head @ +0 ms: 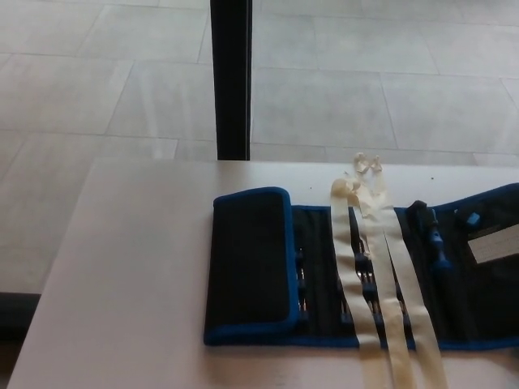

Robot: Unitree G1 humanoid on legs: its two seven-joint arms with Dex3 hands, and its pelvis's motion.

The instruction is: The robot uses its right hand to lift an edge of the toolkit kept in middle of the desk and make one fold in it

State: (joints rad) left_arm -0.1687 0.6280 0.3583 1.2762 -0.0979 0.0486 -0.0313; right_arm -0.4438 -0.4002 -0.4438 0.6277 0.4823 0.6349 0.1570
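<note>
Desk (138, 267): pale top, carrying the toolkit toward its right half.
Toolkit (365, 271): black with blue trim, lying flat; its left flap (250, 263) lies doubled over the tools, so one fold looks made.
Straps (381, 284): three cream ties draped across the open part, trailing toward the near edge; they could snag further folding.
Post (232, 77): dark upright beyond the desk.
Hands: neither shows, so grip and places relative to them cannot be told.

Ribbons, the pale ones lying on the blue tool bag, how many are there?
3. One ribbon lies nearer the folded flap; the other two run just right of it. All three cross the toolkit and pass the picture's bottom edge.
</note>
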